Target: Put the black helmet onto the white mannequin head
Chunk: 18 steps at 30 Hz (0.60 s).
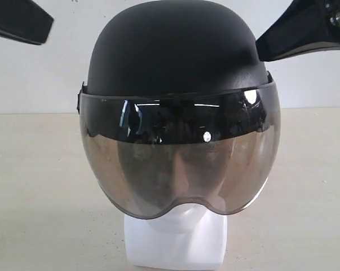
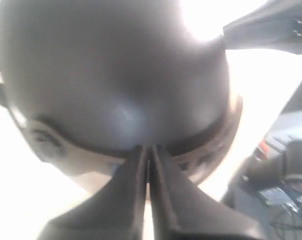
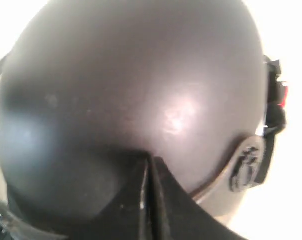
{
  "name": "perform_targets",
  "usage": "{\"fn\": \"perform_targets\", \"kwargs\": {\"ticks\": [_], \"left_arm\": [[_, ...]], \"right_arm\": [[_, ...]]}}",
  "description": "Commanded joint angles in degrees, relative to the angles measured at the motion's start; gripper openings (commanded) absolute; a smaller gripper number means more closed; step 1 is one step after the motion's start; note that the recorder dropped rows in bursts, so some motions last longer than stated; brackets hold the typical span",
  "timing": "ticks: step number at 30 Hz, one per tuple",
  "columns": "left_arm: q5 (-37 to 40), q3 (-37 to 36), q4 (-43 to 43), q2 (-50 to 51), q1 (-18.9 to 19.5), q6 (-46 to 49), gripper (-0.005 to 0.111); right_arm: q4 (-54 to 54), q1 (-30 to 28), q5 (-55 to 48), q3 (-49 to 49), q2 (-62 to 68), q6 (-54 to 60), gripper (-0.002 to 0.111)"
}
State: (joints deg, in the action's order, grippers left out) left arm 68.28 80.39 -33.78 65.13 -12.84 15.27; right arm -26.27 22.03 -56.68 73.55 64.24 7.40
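The black helmet (image 1: 175,51) sits on the white mannequin head (image 1: 178,245). Its smoky visor (image 1: 181,169) hangs over the face, so only the chin and squared neck base show bare. My right gripper (image 1: 261,47) is shut, and its tip rests against the shell's upper right side. In the right wrist view the closed right gripper (image 3: 149,160) presses on the helmet's dome (image 3: 140,85). My left gripper (image 1: 44,27) is at the upper left, shut and apart from the helmet in the exterior view. In the left wrist view the left gripper (image 2: 148,149) points at the helmet (image 2: 115,75) near its rim.
The head stands on a beige table (image 1: 34,197) in front of a white wall (image 1: 57,73). The left wrist view shows the right gripper (image 2: 261,30) against the shell, and dark equipment with cables (image 2: 281,180) beyond the helmet.
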Motion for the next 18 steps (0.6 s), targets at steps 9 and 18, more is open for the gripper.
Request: {"fn": "perform_targets", "kwargs": {"ticks": [9, 18], "left_arm": [[0.87, 0.32, 6.17, 1.95, 5.94, -3.97, 0.004], [-2.21, 0.32, 10.92, 4.10, 9.28, -6.28, 0.004]], "right_arm": [[5.98, -0.28, -0.55, -0.26, -0.23, -5.97, 0.000], [22.27, -0.28, -4.81, -0.26, -0.23, -15.09, 0.000]]}}
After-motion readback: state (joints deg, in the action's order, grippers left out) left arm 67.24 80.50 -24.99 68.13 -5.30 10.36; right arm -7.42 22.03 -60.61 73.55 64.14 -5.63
